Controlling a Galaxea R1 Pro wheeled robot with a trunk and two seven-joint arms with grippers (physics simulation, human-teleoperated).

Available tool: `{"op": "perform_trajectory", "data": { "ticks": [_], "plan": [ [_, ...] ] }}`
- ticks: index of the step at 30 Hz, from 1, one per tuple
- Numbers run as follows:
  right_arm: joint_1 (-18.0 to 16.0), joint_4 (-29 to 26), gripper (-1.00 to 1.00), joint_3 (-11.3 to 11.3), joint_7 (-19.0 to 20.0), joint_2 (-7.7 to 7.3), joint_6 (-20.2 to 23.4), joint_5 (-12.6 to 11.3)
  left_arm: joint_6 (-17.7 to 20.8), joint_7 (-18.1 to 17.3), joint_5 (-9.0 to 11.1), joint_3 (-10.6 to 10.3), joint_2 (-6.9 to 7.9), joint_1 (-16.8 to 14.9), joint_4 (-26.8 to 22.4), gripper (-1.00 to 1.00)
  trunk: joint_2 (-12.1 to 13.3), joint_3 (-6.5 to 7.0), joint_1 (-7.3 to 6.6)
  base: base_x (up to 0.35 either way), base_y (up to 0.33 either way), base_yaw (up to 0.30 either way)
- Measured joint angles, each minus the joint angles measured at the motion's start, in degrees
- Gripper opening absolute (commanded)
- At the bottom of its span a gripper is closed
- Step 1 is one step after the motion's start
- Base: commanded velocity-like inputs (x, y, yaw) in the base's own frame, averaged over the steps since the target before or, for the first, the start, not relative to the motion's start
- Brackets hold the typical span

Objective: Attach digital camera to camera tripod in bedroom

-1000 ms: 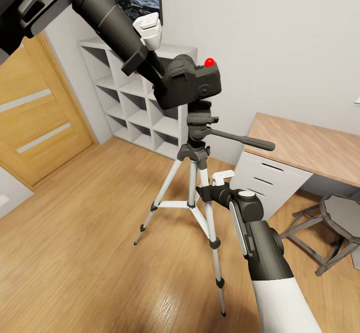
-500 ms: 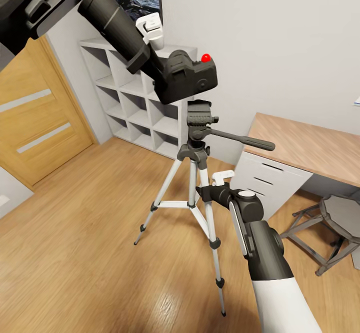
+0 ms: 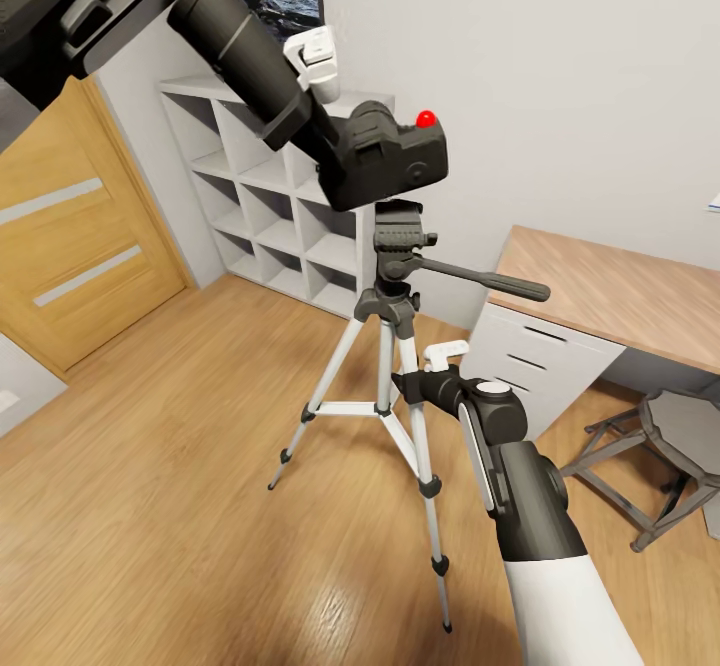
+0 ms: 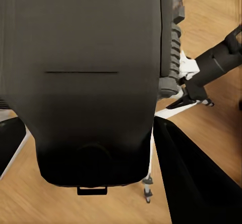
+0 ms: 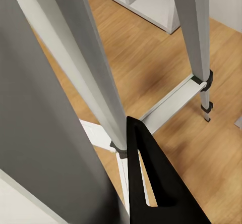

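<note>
Left gripper (image 3: 335,151) is closed on the digital camera (image 3: 390,159), which is held in the air just above the dark grey head of the camera tripod (image 3: 392,346). Whether the camera's underside touches the head cannot be told. The camera is carried nearly upright, tilted slightly, with its red round button (image 3: 427,118) on top; its long axis runs roughly level, from the gripper toward the desk (image 3: 610,296). In the left wrist view the camera's dark body (image 4: 91,82) is seen from close by, with silver legs and the wood floor (image 4: 212,133) beyond it.

The tripod is seen standing on the plank floor, its three silver legs spread and its long axis vertical. Its black pan handle (image 3: 480,280) points out sideways toward the near left corner of the desk.

Right gripper (image 3: 432,371) is placed low against the tripod's legs, below the head; one black finger (image 3: 445,350) is seen beside a leg. In the right wrist view a silver leg (image 5: 85,67) lies just beside a black fingertip (image 5: 151,183), but whether the leg is clasped cannot be told.

A white cube shelf (image 3: 260,206) stands against the wall behind the tripod, and a grey stool (image 3: 680,446) stands by the desk's front edge.
</note>
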Motion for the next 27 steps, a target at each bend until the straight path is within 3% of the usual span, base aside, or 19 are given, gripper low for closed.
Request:
{"op": "perform_trajectory", "data": {
  "ticks": [14, 27],
  "plan": [
    [0.0, 0.0, -1.00, 0.1, 0.0, 0.03, 0.0, 0.0, 0.1, -0.3, 0.1, 0.0, -1.28, 0.0, 0.0, -1.00, 0.0, 0.00, 0.00, 0.000, 0.000, 0.000],
    [0.0, 0.0, -1.00, 0.1, 0.0, 0.02, 0.1, 0.0, 0.0, -0.3, 0.0, 0.0, -1.37, 0.0, -0.2, -1.00, 0.0, 0.00, 0.00, 0.000, 0.000, 0.000]
  ]
}}
